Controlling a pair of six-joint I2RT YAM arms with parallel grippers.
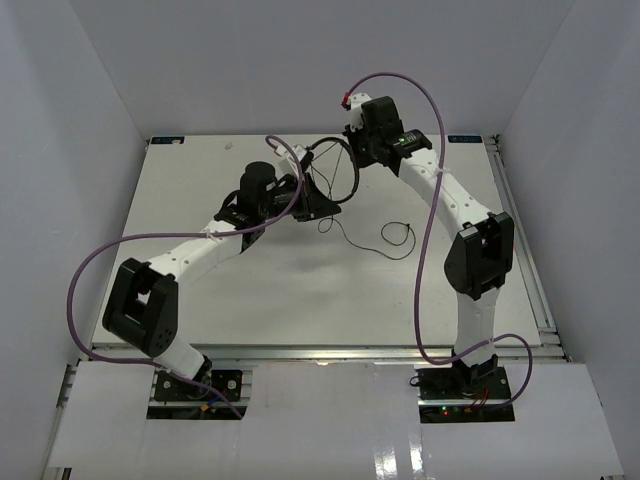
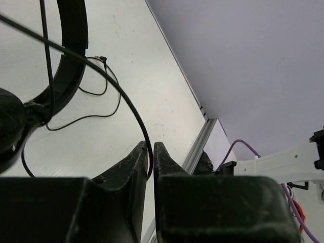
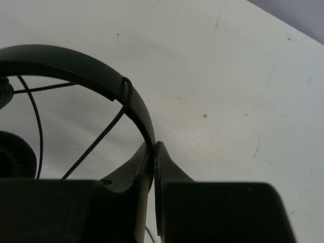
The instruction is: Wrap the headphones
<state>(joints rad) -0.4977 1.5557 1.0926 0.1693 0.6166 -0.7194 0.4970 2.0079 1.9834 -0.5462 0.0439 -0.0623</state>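
The black headphones point(image 1: 345, 160) hang between both grippers above the back middle of the table. My right gripper point(image 3: 153, 148) is shut on the thin headband point(image 3: 76, 63), and the cord point(image 3: 125, 90) loops once around the band just ahead of the fingertips. My left gripper point(image 2: 150, 150) has its jaws a narrow slit apart, and the thin black cord point(image 2: 126, 104) runs down between them against the left finger. An earpad point(image 2: 7, 126) and the headband point(image 2: 71, 61) show at that view's left. The rest of the cord point(image 1: 400, 235) trails loose over the table.
Thick purple robot cables point(image 1: 430, 220) arch over both arms. A metal rail point(image 1: 522, 230) edges the table on the right, and white walls close in the sides and back. The right arm point(image 2: 283, 162) shows past the rail point(image 2: 200, 147) in the left wrist view.
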